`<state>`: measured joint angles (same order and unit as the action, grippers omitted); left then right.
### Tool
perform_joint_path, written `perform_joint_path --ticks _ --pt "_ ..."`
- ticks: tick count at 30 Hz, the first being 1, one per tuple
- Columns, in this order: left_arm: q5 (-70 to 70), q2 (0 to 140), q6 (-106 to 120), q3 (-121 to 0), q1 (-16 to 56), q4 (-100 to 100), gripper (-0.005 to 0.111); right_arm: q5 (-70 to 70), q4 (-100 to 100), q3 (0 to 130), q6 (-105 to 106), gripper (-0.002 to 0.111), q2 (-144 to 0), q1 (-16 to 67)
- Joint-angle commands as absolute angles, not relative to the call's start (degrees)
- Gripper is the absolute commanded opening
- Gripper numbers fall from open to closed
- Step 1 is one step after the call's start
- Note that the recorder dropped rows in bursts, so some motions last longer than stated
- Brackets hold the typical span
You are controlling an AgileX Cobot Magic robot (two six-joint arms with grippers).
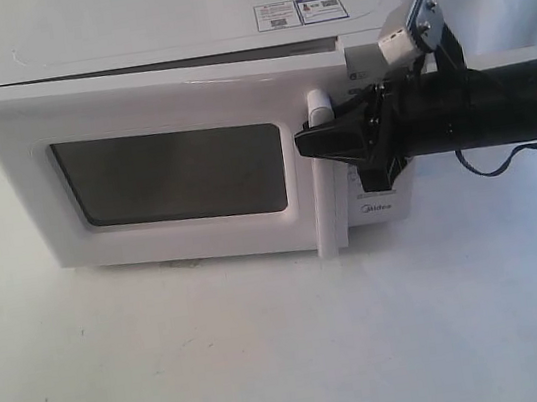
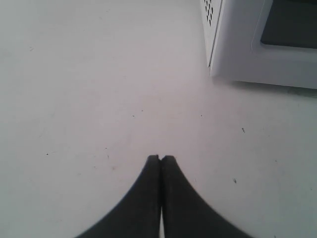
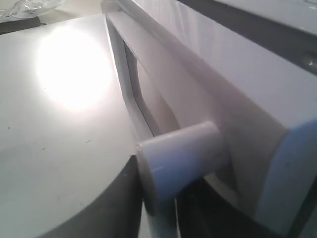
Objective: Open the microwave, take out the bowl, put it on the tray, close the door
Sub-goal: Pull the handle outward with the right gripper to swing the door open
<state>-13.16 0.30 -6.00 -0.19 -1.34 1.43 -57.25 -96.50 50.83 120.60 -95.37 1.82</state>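
The white microwave [image 1: 174, 43] stands at the back of the table. Its door [image 1: 174, 175] with the dark window is slightly ajar, and a thin dark gap shows along the door's top edge. My right gripper [image 1: 313, 144] reaches in from the right and is shut on the door's vertical white bar handle [image 1: 331, 214]. In the right wrist view the handle [image 3: 178, 158] sits between the dark fingers [image 3: 114, 208]. My left gripper [image 2: 161, 158] is shut and empty, hovering over bare table beside the microwave's corner [image 2: 237, 49]. The bowl is hidden. The tray is out of view.
The white table [image 1: 272, 362] stretches in front of the microwave. A black cable [image 1: 505, 161] hangs under the right arm. Crumpled clear plastic [image 3: 29, 7] lies at the far edge in the right wrist view. A white curtain hangs behind.
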Motion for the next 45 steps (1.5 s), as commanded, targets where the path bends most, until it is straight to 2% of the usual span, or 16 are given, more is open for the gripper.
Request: perform_joint_path --ticks 1,19,23,28,30,41,45 --pt "-13.3 0.0 -6.1 0.0 -1.6 1.3 0.000 -64.7 -99.9 48.8 118.2 0.000 -95.8 2.3" --pt "-13.3 0.0 -6.1 0.0 -1.6 1.3 0.000 -70.0 -94.2 43.2 117.1 0.001 -89.4 2.3" --pt "-13.3 0.0 -6.1 0.0 -1.6 1.3 0.000 -70.0 -93.2 41.9 117.1 0.013 -88.5 2.3" --pt "-13.3 0.0 -6.1 0.0 -1.6 1.3 0.000 -70.0 -92.0 41.3 114.8 0.039 -87.9 2.3" --pt "-13.3 0.0 -6.1 0.0 -1.6 1.3 0.000 -70.0 -90.8 41.3 113.1 0.044 -87.8 2.3" --pt "-13.3 0.0 -6.1 0.0 -1.6 1.3 0.000 -70.0 -79.9 41.3 101.2 0.044 -82.8 2.2" --pt "-13.3 0.0 -6.1 0.0 -1.6 1.3 0.000 -70.0 -79.4 41.3 99.0 0.036 -79.3 2.1"
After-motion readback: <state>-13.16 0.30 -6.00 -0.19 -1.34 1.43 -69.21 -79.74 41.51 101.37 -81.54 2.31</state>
